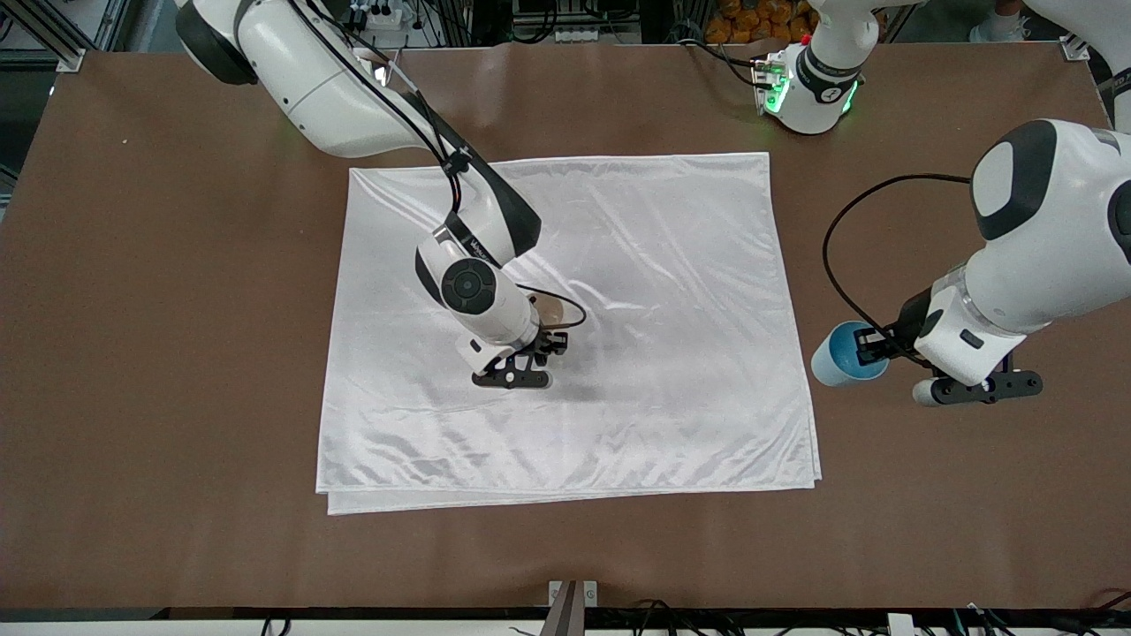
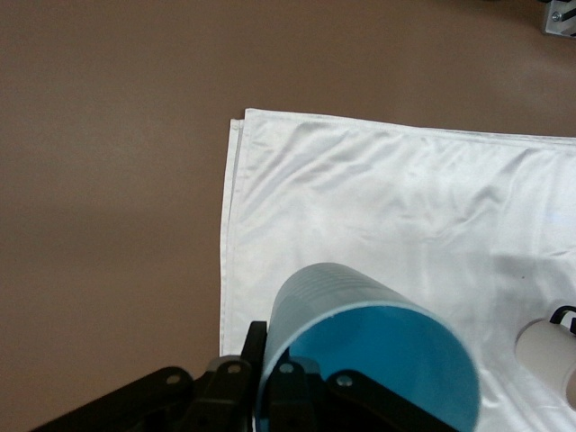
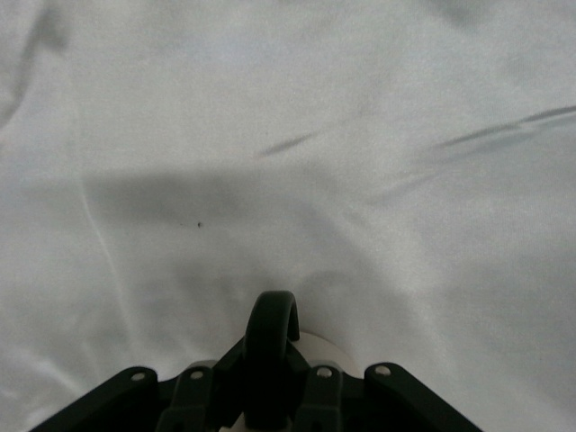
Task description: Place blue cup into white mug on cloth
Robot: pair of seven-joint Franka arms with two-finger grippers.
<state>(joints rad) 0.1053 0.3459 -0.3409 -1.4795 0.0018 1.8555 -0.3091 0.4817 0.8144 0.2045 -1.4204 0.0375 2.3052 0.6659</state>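
Two robot arms work at a brown table spread with a large, wrinkled, shiny white satin cloth, folded double.

The left gripper is clamped on the rim of a small light-blue tapered cup with no handle, one finger inside it; the cup is tilted and hangs over bare table just beside the cloth's edge at the left arm's end. Wide bare tabletop surrounds the cloth on every side. The right gripper is low over the middle of the cloth, closed on the black loop handle of a small white ceramic mug. The mug sits tucked under that gripper, mostly hidden by it, with smooth cloth all around. Cup and mug are well apart.
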